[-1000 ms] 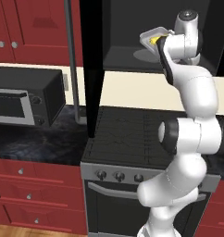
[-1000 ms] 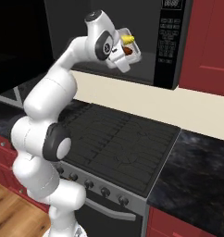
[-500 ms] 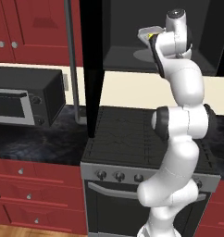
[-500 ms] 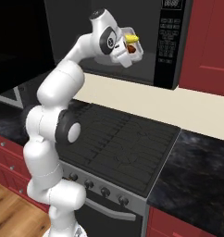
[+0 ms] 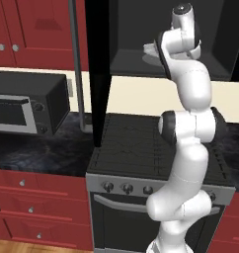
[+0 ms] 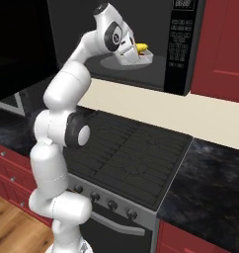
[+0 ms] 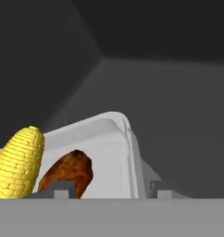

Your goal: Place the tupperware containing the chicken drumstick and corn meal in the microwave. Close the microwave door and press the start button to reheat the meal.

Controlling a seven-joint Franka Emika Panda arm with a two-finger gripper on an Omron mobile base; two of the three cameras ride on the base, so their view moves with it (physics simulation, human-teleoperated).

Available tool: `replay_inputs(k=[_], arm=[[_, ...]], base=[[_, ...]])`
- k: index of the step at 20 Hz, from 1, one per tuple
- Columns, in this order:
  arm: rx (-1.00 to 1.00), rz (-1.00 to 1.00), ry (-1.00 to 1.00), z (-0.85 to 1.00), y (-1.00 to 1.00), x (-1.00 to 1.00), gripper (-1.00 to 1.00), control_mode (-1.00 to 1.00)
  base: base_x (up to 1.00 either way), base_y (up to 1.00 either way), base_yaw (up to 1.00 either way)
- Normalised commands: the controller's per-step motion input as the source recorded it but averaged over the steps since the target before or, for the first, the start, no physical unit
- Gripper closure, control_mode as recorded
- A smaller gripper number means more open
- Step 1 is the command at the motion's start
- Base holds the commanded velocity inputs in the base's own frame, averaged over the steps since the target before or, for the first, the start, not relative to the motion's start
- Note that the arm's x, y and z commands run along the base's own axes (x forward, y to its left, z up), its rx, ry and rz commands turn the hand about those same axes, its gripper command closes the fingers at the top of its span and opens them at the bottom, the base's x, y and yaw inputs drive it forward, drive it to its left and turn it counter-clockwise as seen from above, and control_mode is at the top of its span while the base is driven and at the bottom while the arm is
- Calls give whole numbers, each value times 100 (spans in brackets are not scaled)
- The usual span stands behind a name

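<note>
My arm reaches up from the base and into the dark cavity of the microwave (image 6: 156, 34), the wide black unit mounted above the stove (image 6: 131, 158). My gripper (image 6: 133, 55) sits at the near end of the tupperware (image 6: 141, 58), a shallow grey-white tray lying on the round turntable plate (image 6: 109, 62) inside the cavity. In the hand view, my two dark fingertips (image 7: 58, 190) stand apart at the bottom, one on each side of the tray's rim, so the jaws look parted; I cannot tell whether they press on the rim or stand free of it. Inside the tray, the yellow corn (image 7: 17, 162) lies along one side, and the reddish-brown chicken drumstick (image 7: 70, 172) rests just beside it. The microwave door (image 5: 98, 69) stands swung open to the left of the cavity, its long grey bar handle (image 5: 77, 59) running down beside it. A small black countertop oven (image 5: 27, 103) sits on the dark counter, well to the left.
</note>
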Motion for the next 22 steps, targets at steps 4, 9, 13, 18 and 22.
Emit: replay_inputs(k=[4,9,13,18,22], arm=[[-21,0,-33,-23,31,-61,-100,-100],[-15,0,-18,-3,20,-98,-100,-100],[-4,0,-5,2,11,-100,-100,-100],[-4,1,-3,13,11,-100,-100,-100],[-16,13,0,26,16,-100,-100,-100]], base=[[0,0,0],[0,0,0],[0,0,0],[0,0,0],[0,0,0]])
